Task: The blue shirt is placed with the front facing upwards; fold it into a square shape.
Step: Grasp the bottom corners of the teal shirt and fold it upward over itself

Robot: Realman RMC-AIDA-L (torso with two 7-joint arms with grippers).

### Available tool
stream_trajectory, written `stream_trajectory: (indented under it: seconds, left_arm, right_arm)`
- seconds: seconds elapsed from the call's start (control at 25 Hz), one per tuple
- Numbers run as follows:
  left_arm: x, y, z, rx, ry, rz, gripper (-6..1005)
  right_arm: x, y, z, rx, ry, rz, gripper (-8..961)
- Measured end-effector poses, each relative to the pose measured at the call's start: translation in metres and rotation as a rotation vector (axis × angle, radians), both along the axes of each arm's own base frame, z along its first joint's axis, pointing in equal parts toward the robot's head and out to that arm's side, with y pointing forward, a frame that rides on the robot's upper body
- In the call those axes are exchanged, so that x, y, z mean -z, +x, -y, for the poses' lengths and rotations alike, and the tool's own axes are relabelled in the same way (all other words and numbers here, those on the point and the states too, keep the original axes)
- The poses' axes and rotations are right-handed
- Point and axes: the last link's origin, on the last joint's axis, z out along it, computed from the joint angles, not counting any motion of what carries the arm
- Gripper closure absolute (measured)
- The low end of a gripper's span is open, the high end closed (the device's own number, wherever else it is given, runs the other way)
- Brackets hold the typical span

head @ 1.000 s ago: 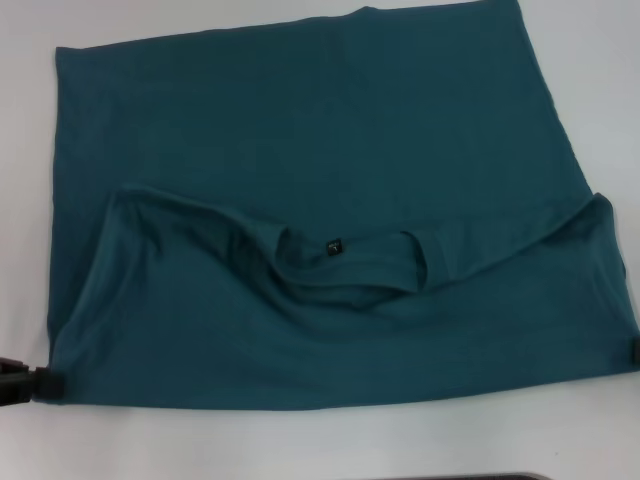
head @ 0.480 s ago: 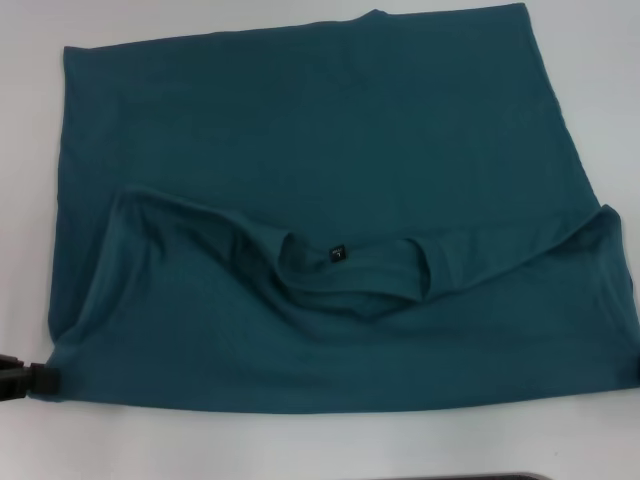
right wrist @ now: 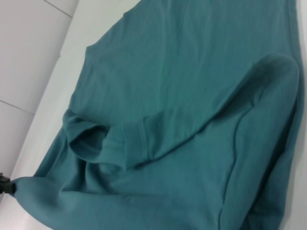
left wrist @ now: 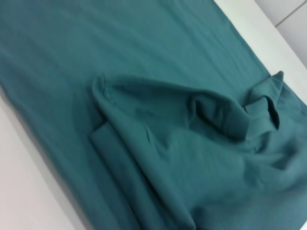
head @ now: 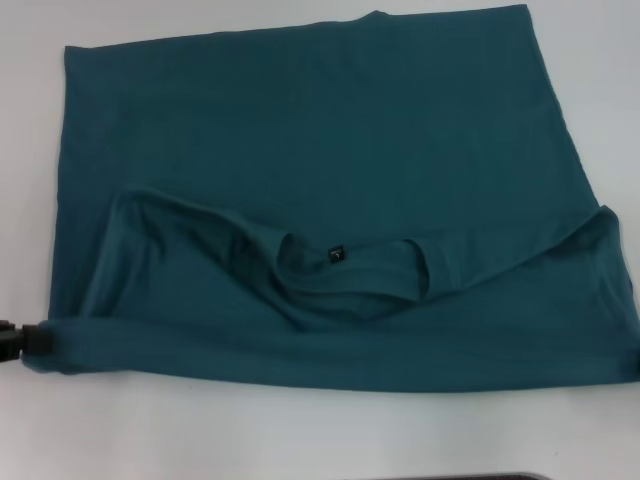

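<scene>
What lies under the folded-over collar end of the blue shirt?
Under the folded flap with the collar lies more of the blue shirt itself, spread flat on the white table. Whatever is on the covered layer, including any print, is hidden. The left gripper is at the near corner.

left gripper, black, blocky, matte

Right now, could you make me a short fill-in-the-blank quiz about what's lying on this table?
1. The blue shirt lies on a ____ table.
2. The small neck label is coloured ____.
3. The left end effector is at the shirt's near ____ corner.

Missing words: white; black; left
</scene>
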Motion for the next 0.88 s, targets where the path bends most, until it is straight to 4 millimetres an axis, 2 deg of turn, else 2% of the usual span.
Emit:
stream_trajectory:
  seconds: [0.88]
  left_arm:
    - [-0.003, 0.006, -0.013, 0.04, 0.013, -0.012, 976]
  right_arm:
    - [0.003, 0.004, 0.026, 0.031, 0.053, -0.033, 853]
